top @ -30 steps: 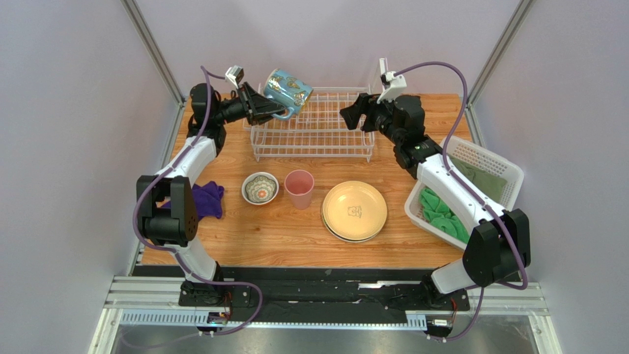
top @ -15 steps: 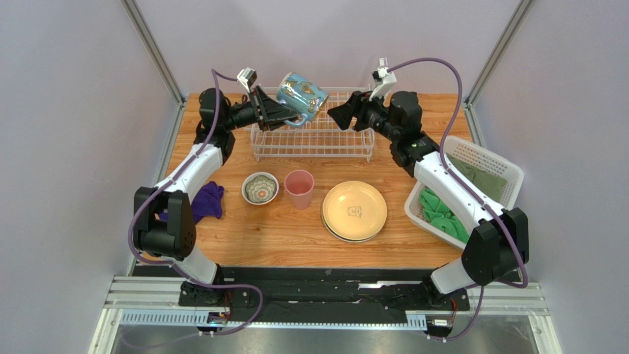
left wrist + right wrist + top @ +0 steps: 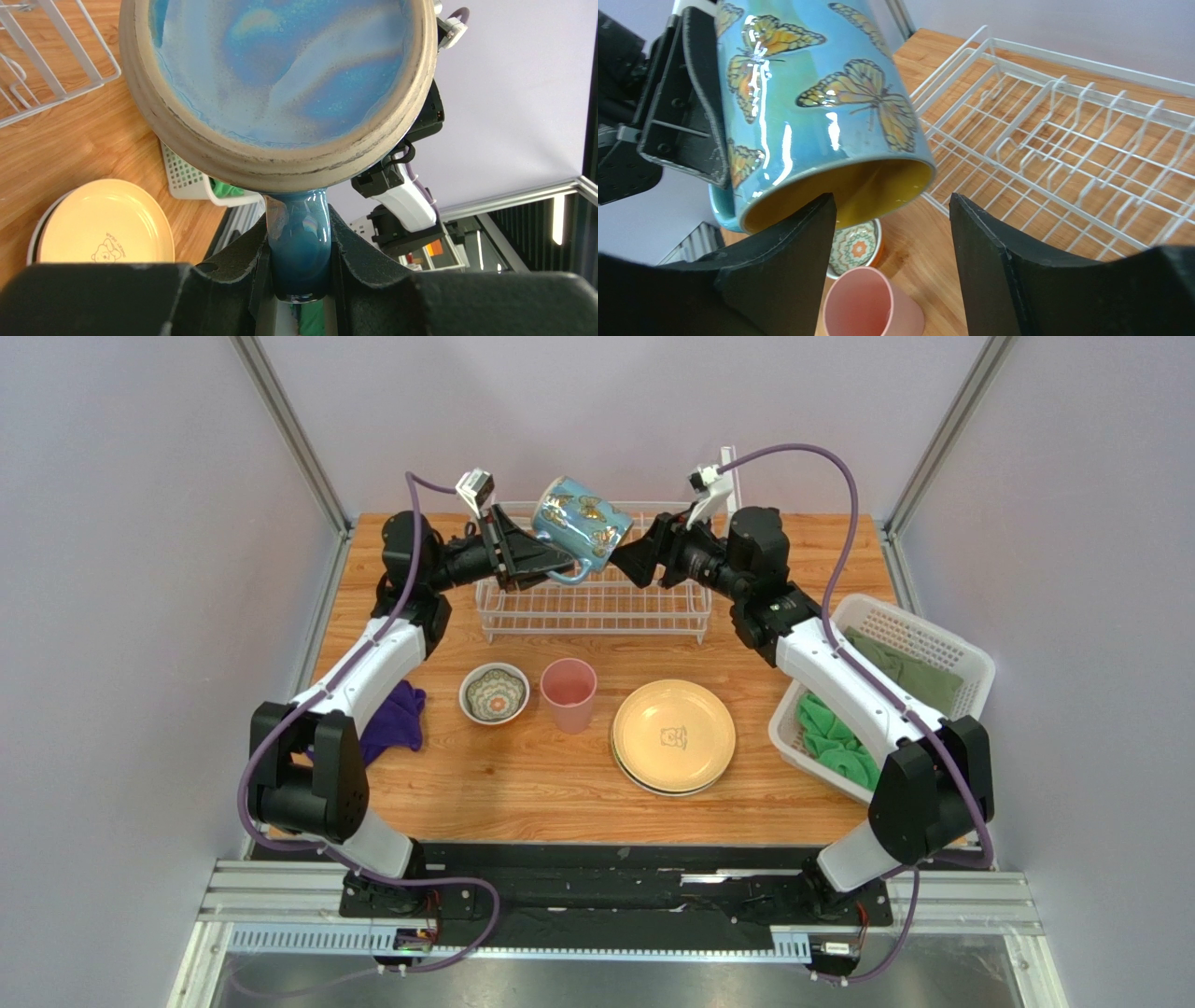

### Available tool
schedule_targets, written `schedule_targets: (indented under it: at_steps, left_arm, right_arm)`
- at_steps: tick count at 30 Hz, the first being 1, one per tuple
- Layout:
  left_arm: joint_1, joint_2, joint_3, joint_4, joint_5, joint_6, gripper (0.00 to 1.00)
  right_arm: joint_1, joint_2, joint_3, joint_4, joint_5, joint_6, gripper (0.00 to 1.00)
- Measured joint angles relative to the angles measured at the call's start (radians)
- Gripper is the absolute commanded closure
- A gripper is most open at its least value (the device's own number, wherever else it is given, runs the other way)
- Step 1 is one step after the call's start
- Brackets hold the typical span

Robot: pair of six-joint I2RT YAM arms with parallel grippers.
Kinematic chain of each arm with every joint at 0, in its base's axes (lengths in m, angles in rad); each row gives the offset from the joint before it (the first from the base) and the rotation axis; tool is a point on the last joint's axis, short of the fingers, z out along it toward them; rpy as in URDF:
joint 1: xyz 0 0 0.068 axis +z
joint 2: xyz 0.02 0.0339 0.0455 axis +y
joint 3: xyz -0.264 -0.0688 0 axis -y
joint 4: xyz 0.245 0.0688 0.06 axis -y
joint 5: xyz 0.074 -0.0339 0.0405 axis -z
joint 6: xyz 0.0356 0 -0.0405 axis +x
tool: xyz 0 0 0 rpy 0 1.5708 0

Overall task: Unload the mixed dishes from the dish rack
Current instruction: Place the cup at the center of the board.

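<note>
Left claw (image 3: 298,234): pressed together on the handle of the blue mug (image 3: 582,521), which is pinched between both fingers.
Blue mug: held in the air over the far side of the dish rack (image 3: 603,602) and tilted. Its yellow-lined mouth is turned toward the right claw (image 3: 892,210) and its base toward the left wrist camera.
Right claw: spread wide, with a finger set on either side just below the mug's lower rim. No contact is evident, though the rim is partly hidden there.
Dish rack: placed at the far side of the tabletop (image 3: 533,784).
Pink tumbler (image 3: 568,693): stood upright in front of the rack, just beside the small white bowl (image 3: 494,693).
Cream-yellow plate (image 3: 673,735): laid right of the tumbler, apparently on a second plate of which only the rim is shown.
Lattice basket (image 3: 943,647): set at the right edge, with green cloths (image 3: 835,742) inside.
Purple cloth (image 3: 393,717): laid at the left edge.
</note>
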Motion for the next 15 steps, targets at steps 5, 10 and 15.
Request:
schedule_targets:
  at_steps: [5,10,15]
  left_arm:
    - [-0.018,0.000,-0.029,0.062,-0.020,-0.031,1.00]
    - [-0.022,0.000,-0.034,0.125,-0.027,-0.049,1.00]
    - [-0.031,0.000,-0.044,0.175,-0.026,-0.063,1.00]
  right_arm:
    - [0.002,0.015,-0.002,0.057,-0.066,0.034,0.32]
    - [-0.002,0.019,-0.051,0.195,-0.107,0.075,0.31]
    - [-0.011,0.050,-0.116,0.400,-0.159,0.136,0.37]
